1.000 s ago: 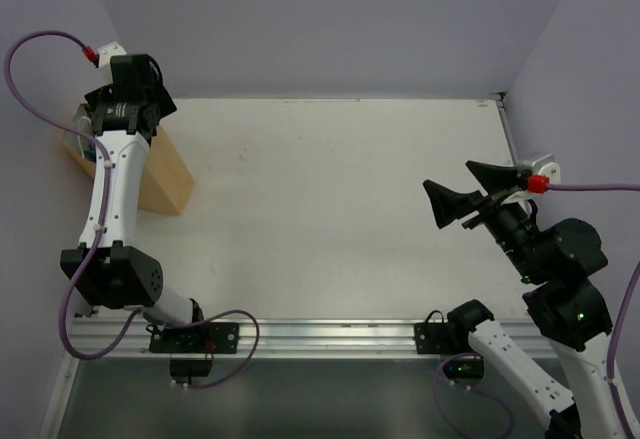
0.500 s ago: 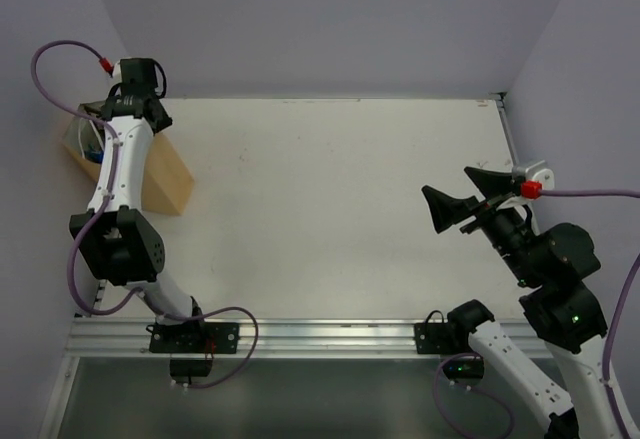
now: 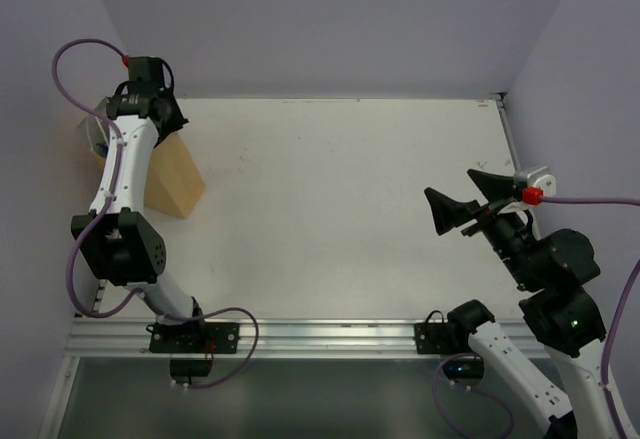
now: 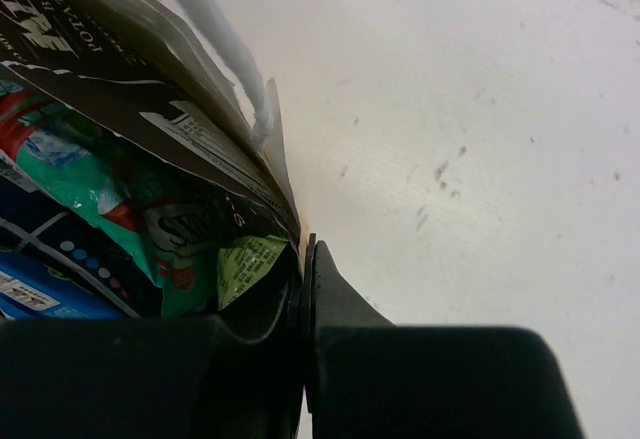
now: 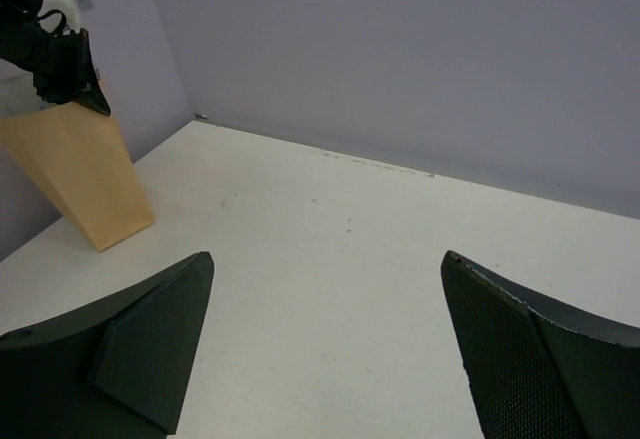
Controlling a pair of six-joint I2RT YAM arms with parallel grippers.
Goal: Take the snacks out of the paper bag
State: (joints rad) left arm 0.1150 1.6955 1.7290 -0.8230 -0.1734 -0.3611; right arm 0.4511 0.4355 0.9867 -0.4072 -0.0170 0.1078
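Observation:
The tan paper bag (image 3: pixel 172 181) stands tilted at the table's far left, also in the right wrist view (image 5: pixel 84 175). My left gripper (image 3: pixel 148 117) sits at the bag's top and is shut on its right wall. In the left wrist view the jaws (image 4: pixel 305 259) pinch the thin paper edge (image 4: pixel 270 129). Inside lie the snacks: a dark brown chip bag (image 4: pixel 110 69), a teal-white packet (image 4: pixel 100 184) and a blue packet (image 4: pixel 40 284). My right gripper (image 3: pixel 453 187) hovers open over the table's right side, nothing between its fingers (image 5: pixel 326 256).
The white table (image 3: pixel 330 189) is walled by lilac panels at the back and both sides. A purple cable (image 3: pixel 75 59) loops above the left arm beside the bag. An aluminium rail (image 3: pixel 320 337) runs along the near edge.
My left gripper went from open to shut on the bag's wall. The bag has leaned and slid a little to the right. The right arm has barely moved.

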